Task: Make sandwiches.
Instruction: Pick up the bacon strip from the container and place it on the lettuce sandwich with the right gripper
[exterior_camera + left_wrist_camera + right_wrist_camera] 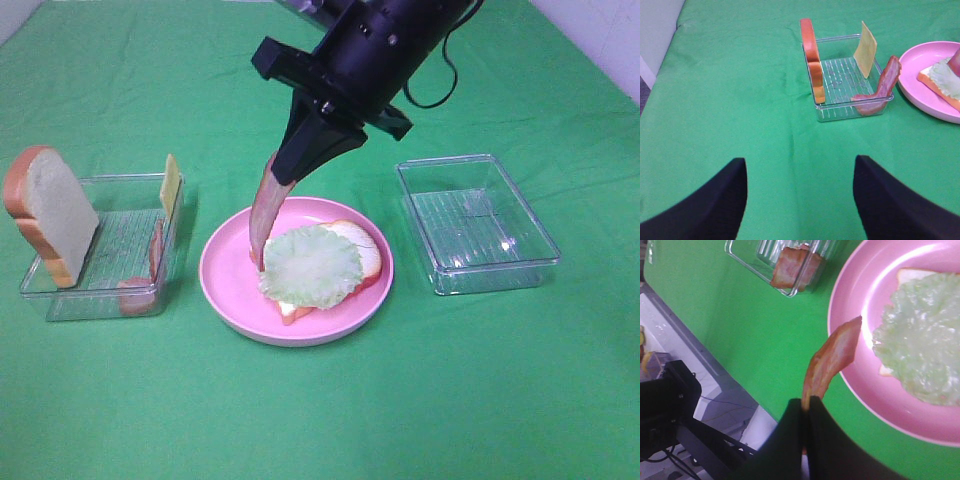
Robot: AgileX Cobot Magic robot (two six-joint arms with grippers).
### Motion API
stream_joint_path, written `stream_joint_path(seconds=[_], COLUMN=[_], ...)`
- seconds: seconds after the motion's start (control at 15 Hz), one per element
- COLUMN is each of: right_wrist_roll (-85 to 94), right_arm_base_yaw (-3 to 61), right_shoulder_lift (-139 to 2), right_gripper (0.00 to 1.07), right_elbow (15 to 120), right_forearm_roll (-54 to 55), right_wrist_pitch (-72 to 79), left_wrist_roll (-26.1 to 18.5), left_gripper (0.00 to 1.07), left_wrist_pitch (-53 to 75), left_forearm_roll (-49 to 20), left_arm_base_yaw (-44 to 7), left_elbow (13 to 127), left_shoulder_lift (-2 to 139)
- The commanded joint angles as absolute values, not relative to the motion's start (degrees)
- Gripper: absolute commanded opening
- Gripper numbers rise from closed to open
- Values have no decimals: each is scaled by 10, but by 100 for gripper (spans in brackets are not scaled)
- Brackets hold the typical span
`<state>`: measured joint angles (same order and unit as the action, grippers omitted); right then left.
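On the pink plate [225, 272] lies a white bread slice [358, 238] with a pale green lettuce leaf [310, 265] on top. My right gripper [300, 168] is shut on a reddish-brown bacon strip [265, 210] that hangs down, its lower end at the plate's left side next to the lettuce. The right wrist view shows the gripper [806, 405], the bacon strip [832, 362], the lettuce [920, 350] and the plate [855, 310]. My left gripper [800, 200] is open and empty above bare cloth, short of the left tray [840, 107].
The left clear tray [100, 290] holds an upright bread slice [50, 215], a yellow cheese square [170, 185] and more bacon [155, 250]. An empty clear tray [480, 225] stands right of the plate. Green cloth covers the table.
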<state>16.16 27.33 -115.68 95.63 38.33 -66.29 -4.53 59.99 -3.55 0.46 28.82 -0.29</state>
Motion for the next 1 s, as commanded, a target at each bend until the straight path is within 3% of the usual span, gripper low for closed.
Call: stream_joint_path(seconds=[0.07, 0.33, 0.53, 0.6, 0.67, 0.73, 0.8, 0.87, 0.93, 1.0], right_wrist_roll=[186, 90, 60, 60, 60, 60, 60, 62, 62, 57], right_arm_base_yaw=[273, 273, 273, 273, 273, 273, 273, 273, 273, 273], right_shoulder_lift=[-1200, -1212, -1212, -1212, -1212, -1212, -1210, -1206, -1188, -1173], right_gripper=[0, 0, 0, 11, 11, 27, 64, 81, 89, 88], right_elbow=[953, 953, 953, 953, 953, 953, 953, 953, 953, 953], right_forearm_roll=[406, 248, 196, 194, 194, 193, 190, 187, 167, 150], right_wrist_pitch=[-644, -597, -590, -590, -590, -592, -599, -614, -639, -659], left_wrist_roll=[-44, -44, -44, -44, -44, -44, -44, -44, -44, -44], left_gripper=[60, 60, 60, 60, 60, 60, 60, 60, 60, 60], left_wrist_pitch=[595, 595, 595, 595, 595, 595, 595, 595, 595, 595], left_forearm_roll=[-34, -34, -34, -34, -34, -34, -34, -34, -34, -34], left_arm_base_yaw=[5, 5, 5, 5, 5, 5, 5, 5, 5, 5], left_elbow=[287, 287, 287, 287, 287, 287, 287, 287, 287, 287], left_shoulder_lift=[-13, -13, -13, -13, -13, -13, -13, -13, -13, -13])
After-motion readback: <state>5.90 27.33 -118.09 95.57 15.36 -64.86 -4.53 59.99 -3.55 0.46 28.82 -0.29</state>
